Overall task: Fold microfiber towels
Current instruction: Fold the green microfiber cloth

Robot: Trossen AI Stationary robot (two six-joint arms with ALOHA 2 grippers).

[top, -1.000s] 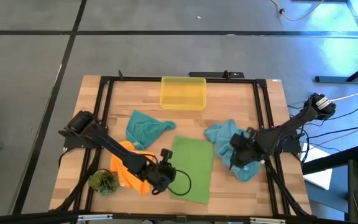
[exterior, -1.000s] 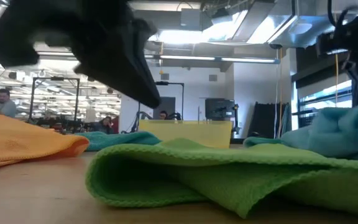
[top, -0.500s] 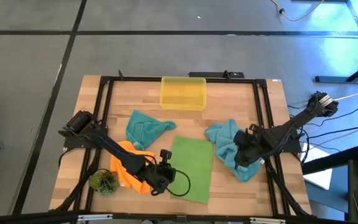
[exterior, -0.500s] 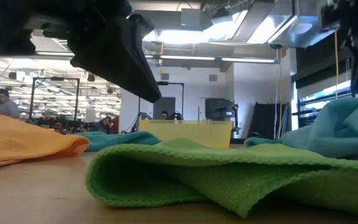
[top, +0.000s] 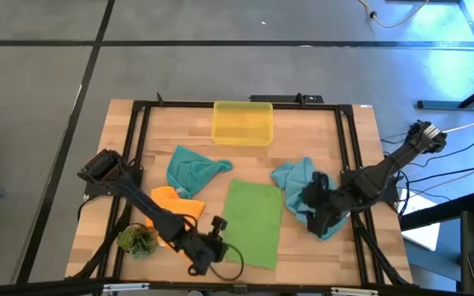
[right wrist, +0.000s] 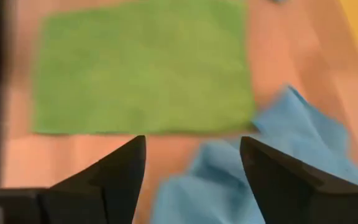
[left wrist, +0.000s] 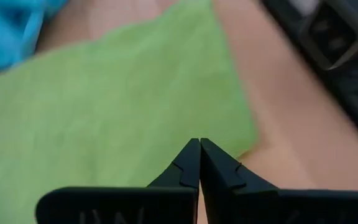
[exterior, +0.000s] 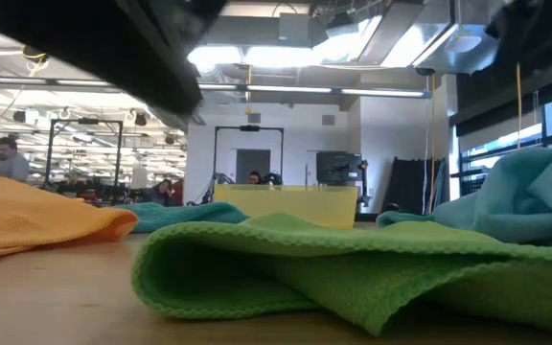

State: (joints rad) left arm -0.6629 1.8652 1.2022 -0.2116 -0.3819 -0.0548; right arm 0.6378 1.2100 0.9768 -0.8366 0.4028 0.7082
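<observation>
A green towel (top: 253,222) lies folded flat at the table's middle; it also shows in the low view (exterior: 353,268). An orange towel (top: 175,207) lies crumpled to its left. One teal-blue towel (top: 192,168) lies behind it, and another (top: 299,189) lies bunched at the right. My left gripper (top: 212,256) is shut and empty, raised near the green towel's near-left corner (left wrist: 244,140). My right gripper (top: 315,212) is open and hovers over the right teal-blue towel (right wrist: 229,180).
A yellow translucent bin (top: 242,122) stands at the far middle. A green plant tuft (top: 137,240) sits at the near left. A black frame (top: 138,123) runs round the tabletop. Bare wood shows between the bin and the towels.
My left gripper has gone from the green towel's left edge toward the table's near edge and has risen. My right gripper has risen above the right teal-blue towel. The towels lie as before.
</observation>
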